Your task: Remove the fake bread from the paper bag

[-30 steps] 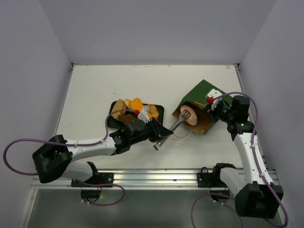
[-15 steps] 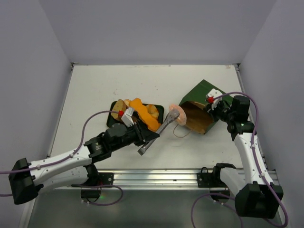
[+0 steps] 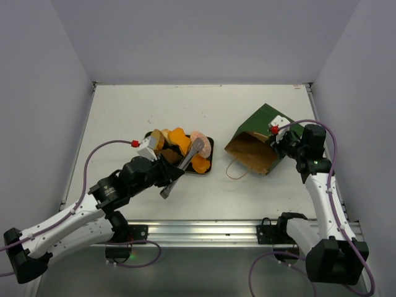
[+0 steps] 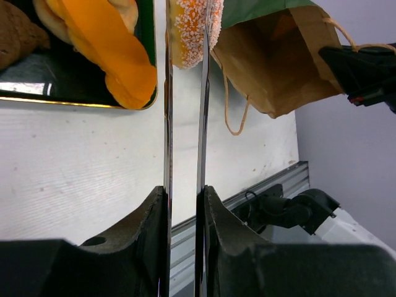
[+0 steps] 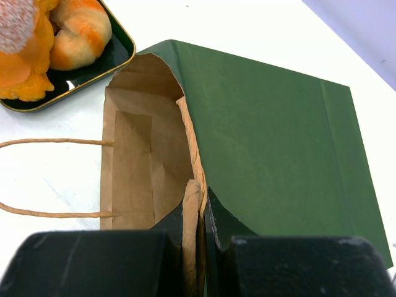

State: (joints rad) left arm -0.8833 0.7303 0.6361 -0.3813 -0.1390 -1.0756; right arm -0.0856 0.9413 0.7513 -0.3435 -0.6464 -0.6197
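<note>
My left gripper (image 3: 168, 179) is shut on the handle end of metal tongs (image 3: 187, 158). The tong tips pinch a pinkish sugar-sprinkled roll (image 3: 198, 137) above the right part of the dark tray (image 3: 210, 150). The left wrist view shows the tongs (image 4: 203, 111), the roll (image 4: 192, 31) and my gripper (image 4: 184, 195). Orange and tan bread pieces (image 3: 176, 141) lie piled on the tray. The green paper bag (image 3: 265, 127) lies tilted, its mouth facing left. My right gripper (image 5: 201, 204) is shut on the bag's rim (image 5: 192, 154). The brown inside shows no bread.
The bag's string handles (image 5: 37, 210) lie on the white table between the bag and the tray (image 5: 120, 49). An orange stick (image 4: 105, 55) reaches to the tray's near edge. The metal rail (image 3: 204, 228) runs along the table's near edge.
My left arm has pulled back to the left, carrying the pinkish roll in the tongs from the bag's mouth to over the tray. The right arm and the bag have not moved.
</note>
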